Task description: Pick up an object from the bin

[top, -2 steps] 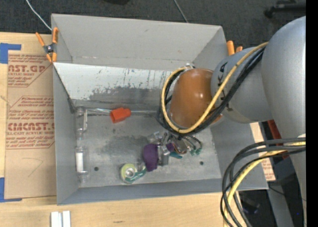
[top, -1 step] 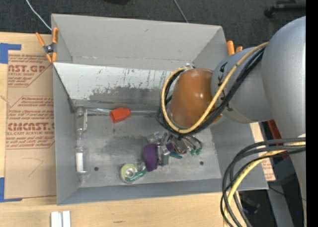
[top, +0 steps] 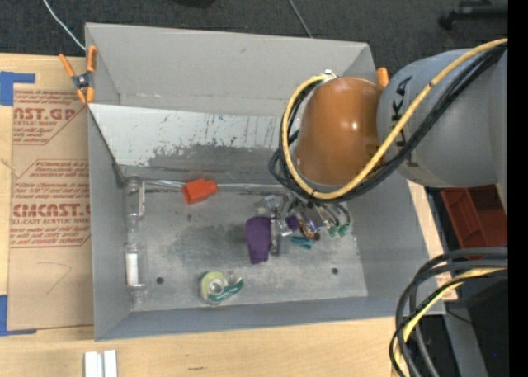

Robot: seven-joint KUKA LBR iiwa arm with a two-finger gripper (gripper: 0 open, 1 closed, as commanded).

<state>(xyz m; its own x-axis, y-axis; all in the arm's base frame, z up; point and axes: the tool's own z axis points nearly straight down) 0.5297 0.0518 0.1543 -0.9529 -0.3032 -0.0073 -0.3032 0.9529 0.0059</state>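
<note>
My gripper is down near the bin floor, right of the middle, under the arm's orange cover. A purple block-shaped thing stands right against its fingertips on the left side; I cannot tell whether the fingers are round it. A small heap of little things with green and red bits lies just right of the gripper. An orange block rests farther left, near the back wall.
A round tape roll, yellowish with green, lies near the front wall. A clear tube-like thing with a white cap lies along the left wall. The arm's orange cover and cables hang over the bin's right back part.
</note>
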